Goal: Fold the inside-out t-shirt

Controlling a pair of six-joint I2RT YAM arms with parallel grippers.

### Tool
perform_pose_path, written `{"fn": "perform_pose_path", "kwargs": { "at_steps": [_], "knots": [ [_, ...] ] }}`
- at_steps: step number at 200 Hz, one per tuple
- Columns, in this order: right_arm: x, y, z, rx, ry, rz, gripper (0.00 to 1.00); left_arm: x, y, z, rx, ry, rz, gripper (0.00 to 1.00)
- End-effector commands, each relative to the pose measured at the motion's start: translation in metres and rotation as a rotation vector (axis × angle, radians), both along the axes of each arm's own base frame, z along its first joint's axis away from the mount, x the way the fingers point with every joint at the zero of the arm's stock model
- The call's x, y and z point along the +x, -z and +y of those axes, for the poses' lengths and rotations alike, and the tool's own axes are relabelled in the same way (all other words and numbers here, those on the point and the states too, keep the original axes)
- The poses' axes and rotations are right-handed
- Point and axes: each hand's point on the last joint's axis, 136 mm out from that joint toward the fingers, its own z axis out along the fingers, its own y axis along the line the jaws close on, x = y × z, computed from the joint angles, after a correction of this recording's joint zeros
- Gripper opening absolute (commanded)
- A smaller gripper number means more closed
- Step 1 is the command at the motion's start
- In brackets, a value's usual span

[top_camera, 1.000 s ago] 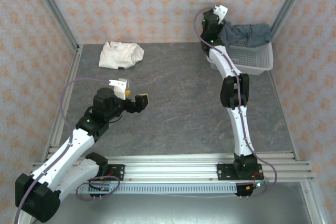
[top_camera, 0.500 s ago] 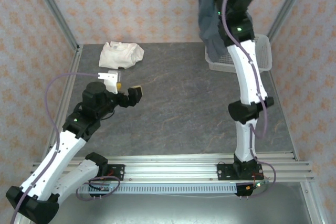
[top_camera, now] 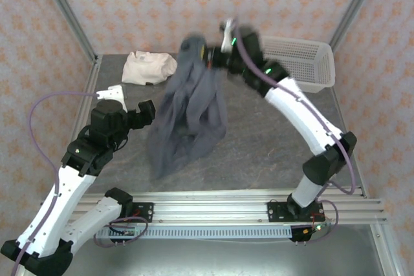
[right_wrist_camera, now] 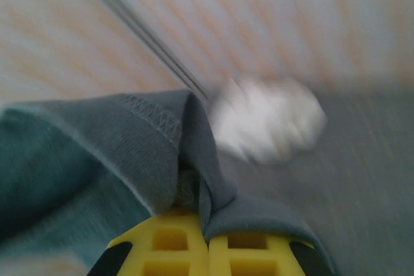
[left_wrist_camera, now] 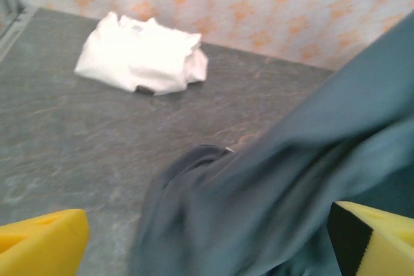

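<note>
Grey marbled tabletop (top_camera: 259, 140) lies under the large dark slate-grey cotton t-shirt (top_camera: 191, 114), which hangs bunched from the right gripper (right_wrist_camera: 207, 240), yellow pads pinching a stitched hem, its lower end apparently trailing on the surface. The step looks like bringing the shirt out to spread flat, so next the left gripper (top_camera: 141, 113), jaws spread wide just beside the cloth, should catch a second edge. The white slatted plastic basket (top_camera: 310, 85) at back right looks empty.

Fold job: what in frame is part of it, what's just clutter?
Part of the job:
- dark grey t-shirt, hanging bunched
- right gripper, jaws shut on its stitched edge
- left gripper, jaws open beside it

Lying about:
- cream-white garment, back left
- white basket, back right
</note>
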Motion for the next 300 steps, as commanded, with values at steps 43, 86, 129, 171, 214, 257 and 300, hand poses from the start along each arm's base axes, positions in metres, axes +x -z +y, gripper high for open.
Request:
{"fn": "perform_pose_path", "kwargs": {
  "at_steps": [43, 86, 129, 171, 214, 257, 300],
  "knots": [
    [-0.075, 0.183, -0.253, -0.373, 0.744, 0.385, 0.51, -0.001, 0.095, 0.018, 0.029, -0.127, 0.453, 0.95],
    [-0.055, 0.09, -0.133, -0.157, 0.336, 0.117, 0.84, -0.031, 0.17, 0.008, -0.069, -0.142, 0.78, 0.86],
    [-0.081, 0.09, 0.002, -0.129, -0.1, 0.081, 0.82, -0.054, 0.233, 0.007, -0.33, -0.324, 0.926, 0.88],
    [-0.08, 0.107, 0.012, -0.124, -0.094, 0.131, 0.81, -0.054, 0.264, -0.017, -0.437, -0.24, 0.977, 0.56],
    [-0.086, 0.097, 0.022, -0.099, -0.157, 0.068, 0.81, -0.041, 0.253, -0.027, -0.46, -0.139, 0.927, 0.0],
    [-0.136, 0.083, 0.065, -0.068, -0.394, -0.4, 0.82, 0.005, 0.11, -0.045, -0.61, -0.025, 0.57, 0.0],
    [-0.15, 0.087, 0.122, -0.042, -0.438, -0.5, 0.84, 0.021, 0.057, -0.08, -0.686, 0.048, 0.527, 0.0]
  ]
}}
